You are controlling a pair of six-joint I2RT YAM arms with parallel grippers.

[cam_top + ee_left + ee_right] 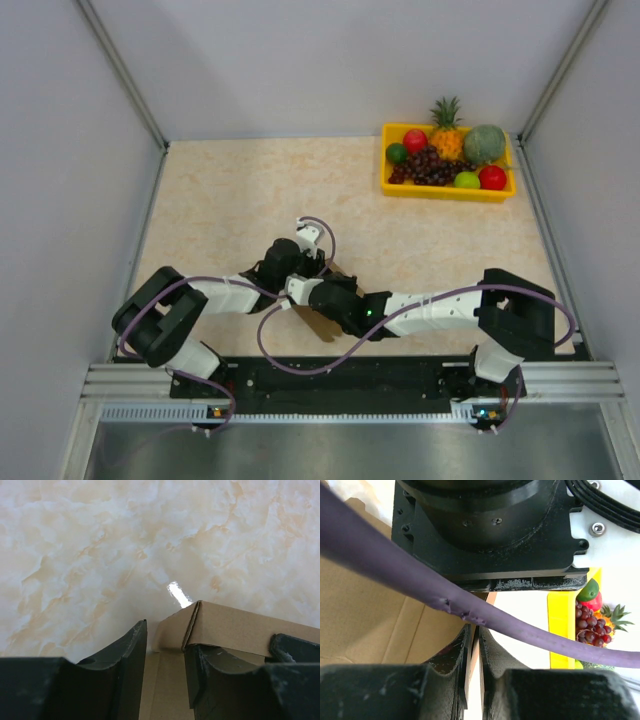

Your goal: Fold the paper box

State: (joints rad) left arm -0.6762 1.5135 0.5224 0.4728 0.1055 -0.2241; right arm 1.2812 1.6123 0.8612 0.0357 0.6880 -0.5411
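From above, both arms reach in low and meet at the near middle of the table [230,190]. The left gripper [318,263] and right gripper [308,287] are crowded together. The box [320,324] shows only as brown slivers under them. A yellow fruit tray [388,185] sits in the far right corner, well apart.

The left wrist view gives what the top hides: a folded-up corner of the box, one wall standing, lies right at the left gripper's tip. The jaws stand apart astride that corner, with cardboard filling the gap. The right finger [210,680] seems to be against the wall, though I cannot tell if it presses.

The right wrist view shows the right gripper's jaws nearly together, pinching a thin cardboard edge seen end-on. The flat box panel spreads to the left. The left arm's black wrist [485,530] looms just ahead, a purple cable [520,627] crosses in front, and the tray shows at the right.
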